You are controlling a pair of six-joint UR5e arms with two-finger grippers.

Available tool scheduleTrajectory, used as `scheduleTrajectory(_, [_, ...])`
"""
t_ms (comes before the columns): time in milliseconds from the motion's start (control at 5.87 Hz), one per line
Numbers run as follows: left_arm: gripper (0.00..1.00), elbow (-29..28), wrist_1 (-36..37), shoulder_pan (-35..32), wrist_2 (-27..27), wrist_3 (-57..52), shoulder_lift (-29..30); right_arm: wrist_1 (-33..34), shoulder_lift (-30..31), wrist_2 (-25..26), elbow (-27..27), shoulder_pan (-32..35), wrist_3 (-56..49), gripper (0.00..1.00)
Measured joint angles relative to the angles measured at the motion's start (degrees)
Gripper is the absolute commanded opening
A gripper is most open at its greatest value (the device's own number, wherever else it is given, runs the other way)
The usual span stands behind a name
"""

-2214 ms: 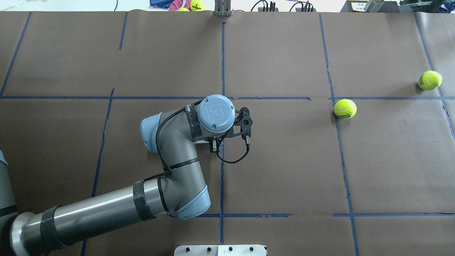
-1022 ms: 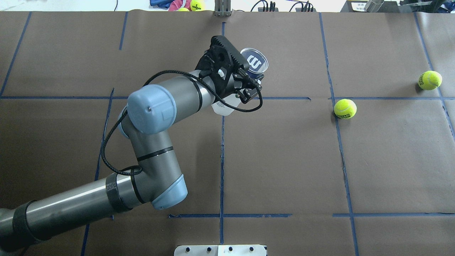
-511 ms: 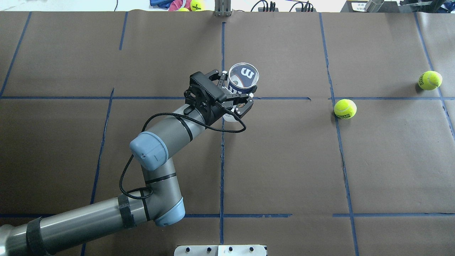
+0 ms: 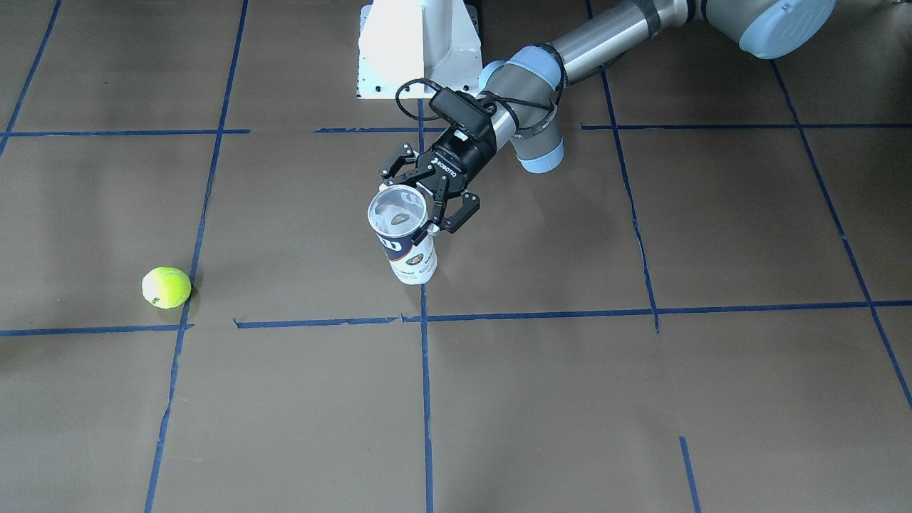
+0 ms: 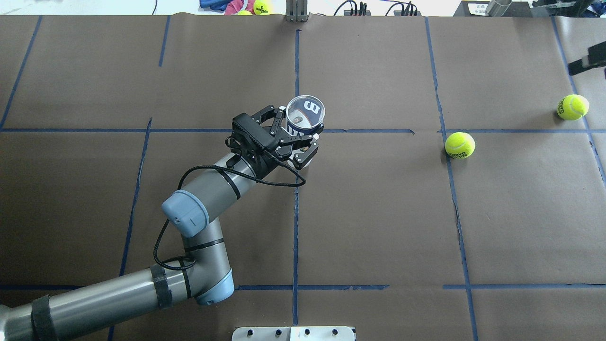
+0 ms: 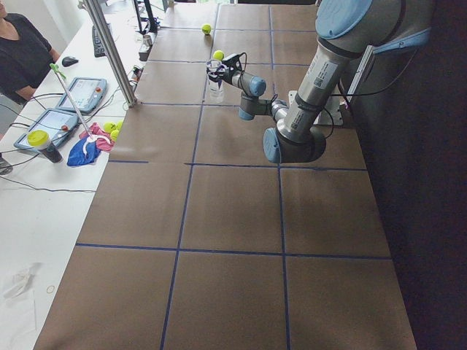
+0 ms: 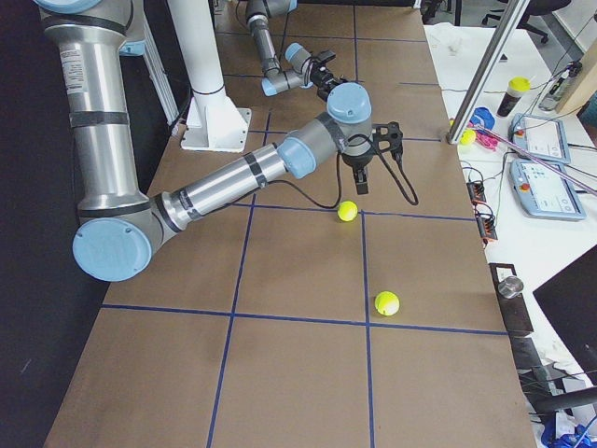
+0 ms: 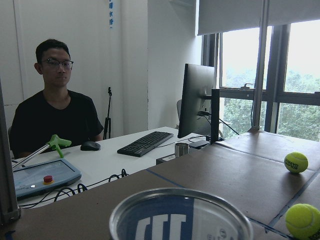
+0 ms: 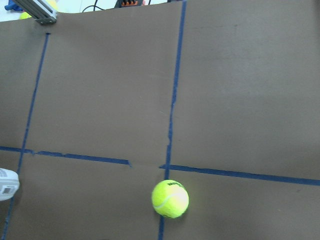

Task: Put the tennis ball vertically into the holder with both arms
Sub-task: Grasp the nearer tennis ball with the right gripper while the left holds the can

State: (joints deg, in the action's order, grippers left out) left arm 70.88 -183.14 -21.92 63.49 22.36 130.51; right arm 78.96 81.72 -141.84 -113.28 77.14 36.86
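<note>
My left gripper (image 5: 296, 130) is shut on the holder (image 5: 305, 113), a clear can with a navy Wilson label, held upright with its open mouth up, near the table's middle. It also shows in the front view (image 4: 407, 246), gripped just below the rim by the left gripper (image 4: 422, 201). Whether its base touches the table I cannot tell. The nearest tennis ball (image 5: 459, 145) lies on the table to the right and shows in the right wrist view (image 9: 170, 198). My right gripper (image 7: 364, 173) hangs high above that ball; it is open.
A second ball (image 5: 573, 106) lies at the far right. A black part of the right arm (image 5: 587, 64) pokes in at the overhead view's right edge. The white pedestal (image 4: 417, 46) stands at the robot's side. An operator (image 8: 55, 115) sits beyond the far edge.
My left gripper has turned the holder upright. A black part of the right arm has come into the overhead view. Both balls lie still.
</note>
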Motion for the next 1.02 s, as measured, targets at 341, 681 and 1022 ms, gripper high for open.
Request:
scheduleTrajectory(341, [0.76, -0.1, -0.6, 0.6, -0.1, 0.0, -0.4, 0.1, -3.8, 3.4, 0.0, -6.2, 7.4, 0.99])
scheduleTrajectory(681, [0.76, 0.0, -1.0, 0.7, -0.1, 0.2, -0.5, 0.5, -3.9, 13.8, 3.1, -15.7, 8.2, 0.99])
scheduleTrajectory(1022, [0.77, 0.0, -1.9, 0.7, -0.1, 0.2, -0.5, 0.3, -4.4, 21.5, 9.1, -22.3, 8.0, 0.99])
